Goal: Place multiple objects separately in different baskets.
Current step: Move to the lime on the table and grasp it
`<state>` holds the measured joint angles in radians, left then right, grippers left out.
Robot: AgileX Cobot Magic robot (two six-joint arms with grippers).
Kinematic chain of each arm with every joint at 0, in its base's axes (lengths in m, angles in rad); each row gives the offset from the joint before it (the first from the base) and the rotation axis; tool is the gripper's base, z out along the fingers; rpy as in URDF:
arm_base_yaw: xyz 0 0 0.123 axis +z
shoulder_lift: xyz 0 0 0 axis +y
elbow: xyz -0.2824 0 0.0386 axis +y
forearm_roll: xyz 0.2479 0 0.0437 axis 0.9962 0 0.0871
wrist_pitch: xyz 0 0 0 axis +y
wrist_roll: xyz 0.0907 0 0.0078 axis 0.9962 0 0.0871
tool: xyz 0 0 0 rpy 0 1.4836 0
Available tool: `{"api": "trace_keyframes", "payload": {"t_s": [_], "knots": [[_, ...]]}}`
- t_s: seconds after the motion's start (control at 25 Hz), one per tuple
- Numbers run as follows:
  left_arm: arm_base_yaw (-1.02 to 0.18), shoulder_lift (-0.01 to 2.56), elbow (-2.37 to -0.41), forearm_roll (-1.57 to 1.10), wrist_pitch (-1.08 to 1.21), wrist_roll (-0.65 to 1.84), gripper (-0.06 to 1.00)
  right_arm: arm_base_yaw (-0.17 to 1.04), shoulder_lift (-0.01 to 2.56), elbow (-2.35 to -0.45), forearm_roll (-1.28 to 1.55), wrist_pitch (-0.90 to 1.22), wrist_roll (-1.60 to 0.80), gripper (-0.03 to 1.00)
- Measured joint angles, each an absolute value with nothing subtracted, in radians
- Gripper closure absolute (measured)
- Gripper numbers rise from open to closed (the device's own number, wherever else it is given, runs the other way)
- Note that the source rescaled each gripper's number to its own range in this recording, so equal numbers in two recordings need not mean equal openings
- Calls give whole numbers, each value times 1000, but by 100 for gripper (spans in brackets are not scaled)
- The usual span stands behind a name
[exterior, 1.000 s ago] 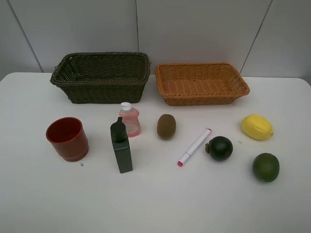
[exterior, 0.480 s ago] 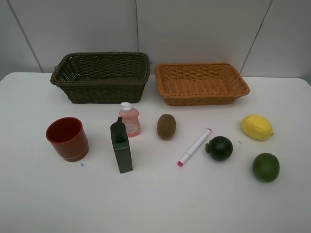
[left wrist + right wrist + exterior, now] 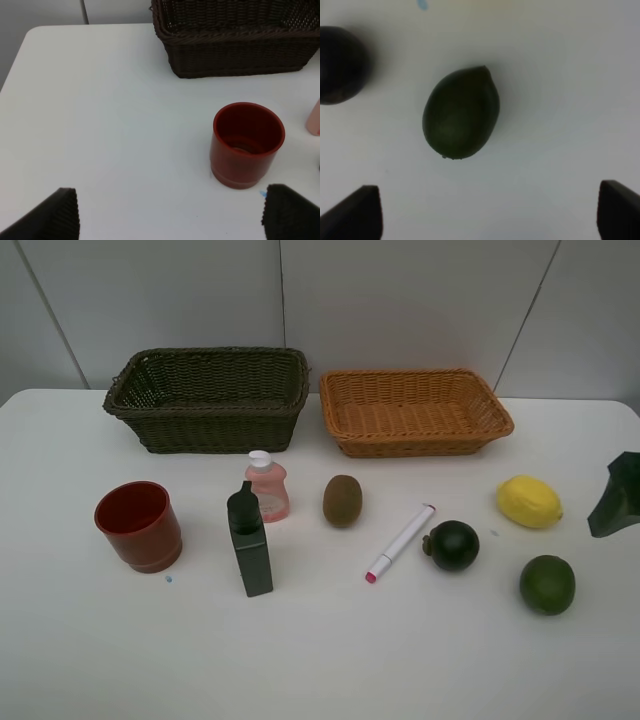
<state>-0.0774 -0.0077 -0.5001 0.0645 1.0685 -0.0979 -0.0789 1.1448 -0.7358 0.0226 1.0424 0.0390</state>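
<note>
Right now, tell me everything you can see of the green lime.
The green lime is a whole, dark green, egg-shaped fruit with a small nub at one end and smooth, dull skin. It lies on the white table, front right in the exterior view. It sits in front of the yellow lemon and to the right of the blackish round fruit, touching neither. Only the table touches it. The right claw is open, faces it and is clear of it.
</note>
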Motion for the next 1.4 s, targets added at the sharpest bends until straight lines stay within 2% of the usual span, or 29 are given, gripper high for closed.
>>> {"api": "trace_keyframes", "payload": {"t_s": [0.76, 1.08, 1.4], "knots": [[-77, -8, -500, 64, 1068, -98, 0, -77, 1511, -736, 46, 864, 56, 6], [-77, -8, -500, 64, 1068, -98, 0, -3, 1639, -736, 98, 783, 56, 6], [-77, -8, -500, 64, 1068, -98, 0, 2, 1681, -667, 130, 696, 56, 6]]}}
